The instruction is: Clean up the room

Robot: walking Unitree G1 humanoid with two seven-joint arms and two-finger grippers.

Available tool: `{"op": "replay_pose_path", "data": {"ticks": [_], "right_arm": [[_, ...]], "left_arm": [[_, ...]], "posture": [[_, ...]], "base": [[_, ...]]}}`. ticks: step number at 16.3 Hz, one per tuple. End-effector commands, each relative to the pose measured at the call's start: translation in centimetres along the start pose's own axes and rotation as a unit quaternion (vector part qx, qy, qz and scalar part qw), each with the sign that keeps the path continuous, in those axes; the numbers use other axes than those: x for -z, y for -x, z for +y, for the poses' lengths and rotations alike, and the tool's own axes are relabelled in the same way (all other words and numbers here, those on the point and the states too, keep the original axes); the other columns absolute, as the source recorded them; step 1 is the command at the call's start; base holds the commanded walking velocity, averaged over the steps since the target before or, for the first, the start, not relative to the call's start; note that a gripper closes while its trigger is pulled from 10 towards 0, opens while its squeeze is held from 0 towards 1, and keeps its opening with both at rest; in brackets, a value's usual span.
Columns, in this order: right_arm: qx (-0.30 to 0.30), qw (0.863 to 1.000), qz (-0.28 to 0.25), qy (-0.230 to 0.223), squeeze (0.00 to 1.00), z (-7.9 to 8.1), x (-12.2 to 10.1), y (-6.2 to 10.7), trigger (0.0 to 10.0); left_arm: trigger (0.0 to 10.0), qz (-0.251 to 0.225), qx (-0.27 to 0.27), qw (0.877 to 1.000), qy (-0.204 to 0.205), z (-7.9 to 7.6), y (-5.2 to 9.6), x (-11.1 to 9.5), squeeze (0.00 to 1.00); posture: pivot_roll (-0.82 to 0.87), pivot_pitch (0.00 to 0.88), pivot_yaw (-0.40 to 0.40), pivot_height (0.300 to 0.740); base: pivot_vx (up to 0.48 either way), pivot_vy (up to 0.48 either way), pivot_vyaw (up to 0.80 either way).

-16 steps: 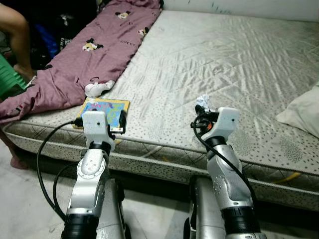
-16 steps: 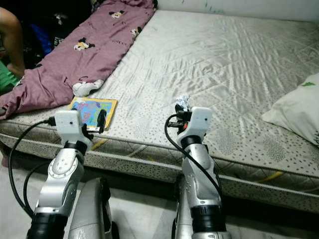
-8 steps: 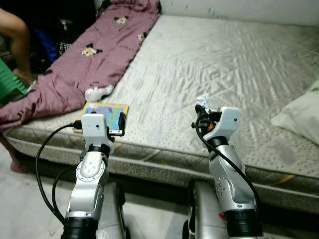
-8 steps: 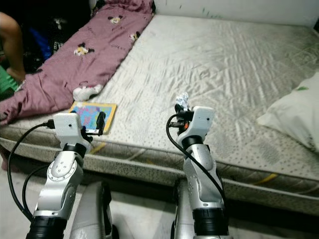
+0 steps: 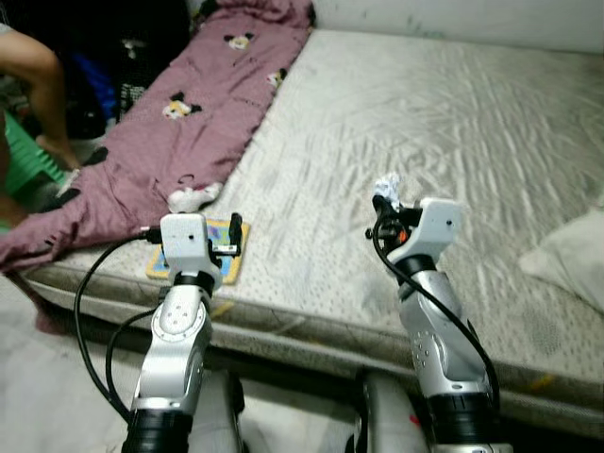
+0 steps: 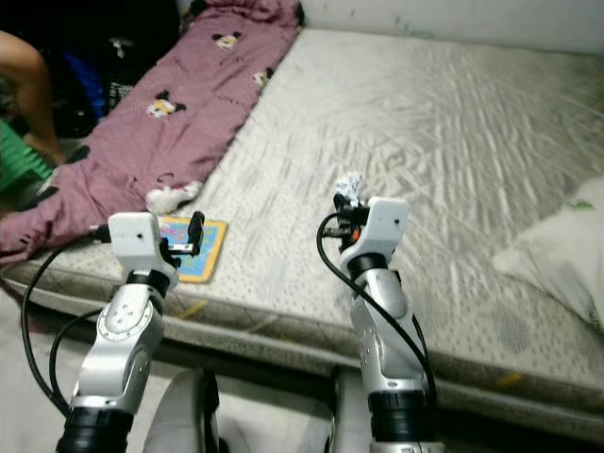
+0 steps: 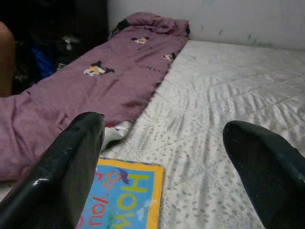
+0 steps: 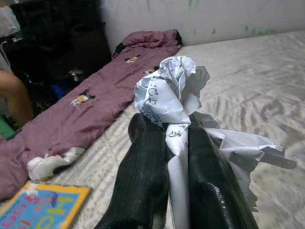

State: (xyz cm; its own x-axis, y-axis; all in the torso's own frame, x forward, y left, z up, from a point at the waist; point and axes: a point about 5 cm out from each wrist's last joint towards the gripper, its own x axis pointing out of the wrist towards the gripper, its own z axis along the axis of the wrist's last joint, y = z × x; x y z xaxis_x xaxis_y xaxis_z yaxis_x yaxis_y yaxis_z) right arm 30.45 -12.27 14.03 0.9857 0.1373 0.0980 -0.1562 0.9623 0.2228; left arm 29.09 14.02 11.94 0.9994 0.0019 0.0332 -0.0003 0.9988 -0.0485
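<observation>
Nearest the camera, both silver arms rise in front of the bed's near edge. The right gripper has its jaws closed on a crumpled piece of white printed paper, pinched between the two black fingers; in the head views the paper sticks up just above the wrist, held over the mattress near its front edge. The left gripper has its jaws spread wide, holding nothing, poised well above a colourful children's book with a yellow border that lies flat on the mattress close to the front edge. Just beyond the book, touching or nearly touching its far side, sits a small white bundle of cloth. Past that, a maroon blanket printed with cartoon mice runs along the robot's left side of the bed toward the wall. At the right, a pale pillow rests on the grey quilted mattress. Off the bed on the far left, a person's bare leg shows beside something green
</observation>
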Motion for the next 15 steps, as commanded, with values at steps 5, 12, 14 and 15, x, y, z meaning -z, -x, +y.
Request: {"op": "replay_pose_path", "data": {"ticks": [5,12,14,15], "right_arm": [[0.001,1.0,-0.001,0.01,0.0,0.0,-0.3,-0.4,10.0],[0.003,0.999,0.015,0.034,0.0,-0.3,0.6,-0.2,10.0],[0.004,0.999,0.018,0.033,0.0,-0.4,0.9,0.0,10.0],[0.005,0.999,0.019,0.033,0.0,-0.4,1.0,0.0,10.0]], "left_arm": [[10.0,-0.001,0.002,1.0,0.008,0.0,-0.2,-0.3,0.0],[10.0,0.009,0.003,1.0,0.017,0.0,-0.2,0.0,0.0],[10.0,0.01,0.005,1.0,0.018,-0.1,-0.2,0.0,0.0],[10.0,0.01,0.005,1.0,0.018,-0.1,-0.2,0.0,0.0]], "posture": [[0.04,0.0,0.012,0.725],[0.05,0.0,0.011,0.74],[0.05,0.0,0.011,0.74],[0.05,0.0,0.011,0.74]], "base": [[0.0,0.0,0.0],[0.0,0.0,0.0],[0.0,0.0,0.0],[0.0,0.0,0.0]]}}
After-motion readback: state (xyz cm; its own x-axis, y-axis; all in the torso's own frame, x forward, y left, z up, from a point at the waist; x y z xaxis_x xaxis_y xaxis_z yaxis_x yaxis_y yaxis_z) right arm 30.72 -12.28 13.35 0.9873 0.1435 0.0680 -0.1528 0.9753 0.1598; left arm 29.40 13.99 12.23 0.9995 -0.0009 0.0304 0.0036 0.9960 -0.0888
